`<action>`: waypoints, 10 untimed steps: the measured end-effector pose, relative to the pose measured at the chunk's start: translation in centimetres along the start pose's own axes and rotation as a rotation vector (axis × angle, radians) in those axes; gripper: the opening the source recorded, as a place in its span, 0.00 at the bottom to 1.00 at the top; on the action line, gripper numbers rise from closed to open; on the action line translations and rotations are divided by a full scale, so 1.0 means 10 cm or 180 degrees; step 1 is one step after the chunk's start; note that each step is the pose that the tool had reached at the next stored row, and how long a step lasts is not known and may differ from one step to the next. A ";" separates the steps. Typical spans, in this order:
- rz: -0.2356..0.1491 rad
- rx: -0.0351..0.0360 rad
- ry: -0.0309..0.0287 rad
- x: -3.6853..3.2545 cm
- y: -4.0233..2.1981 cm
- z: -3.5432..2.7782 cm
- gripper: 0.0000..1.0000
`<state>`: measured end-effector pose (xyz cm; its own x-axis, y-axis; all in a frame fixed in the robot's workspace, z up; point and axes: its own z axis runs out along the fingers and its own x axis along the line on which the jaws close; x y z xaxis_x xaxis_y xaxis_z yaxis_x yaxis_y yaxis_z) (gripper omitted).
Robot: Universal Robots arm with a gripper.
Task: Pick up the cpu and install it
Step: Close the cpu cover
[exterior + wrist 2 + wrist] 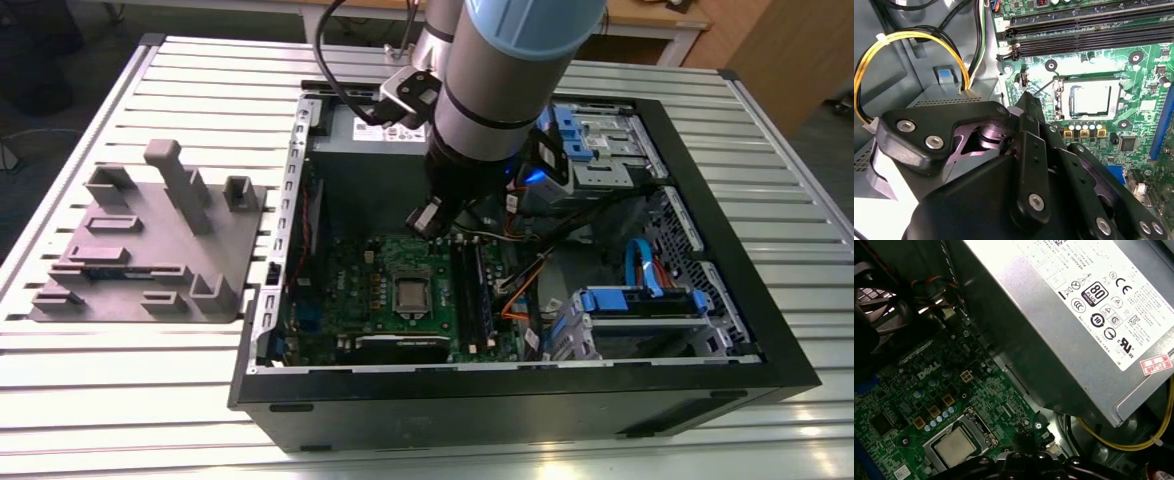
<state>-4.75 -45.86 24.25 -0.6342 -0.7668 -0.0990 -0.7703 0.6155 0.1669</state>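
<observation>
On the exterior view's left, a grey fixture block lies on the desk. Rightward, inside the open computer case, the cpu sits in its motherboard socket. The pincer hangs above it, fully shut.

An open black computer case lies on a slatted metal tabletop, its green motherboard exposed beside a grey power-supply box. A grey fixture block sits at the exterior view's left.
</observation>
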 end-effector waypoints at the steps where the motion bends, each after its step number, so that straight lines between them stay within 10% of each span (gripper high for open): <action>1: 0.0000 0.0000 0.0000 0.000 0.000 0.000 0.10; 10: 0.0000 0.0000 0.0000 0.008 -0.004 -0.002 0.10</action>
<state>-4.77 -45.95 24.25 -0.6343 -0.7668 -0.0989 -0.7702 0.6156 0.1669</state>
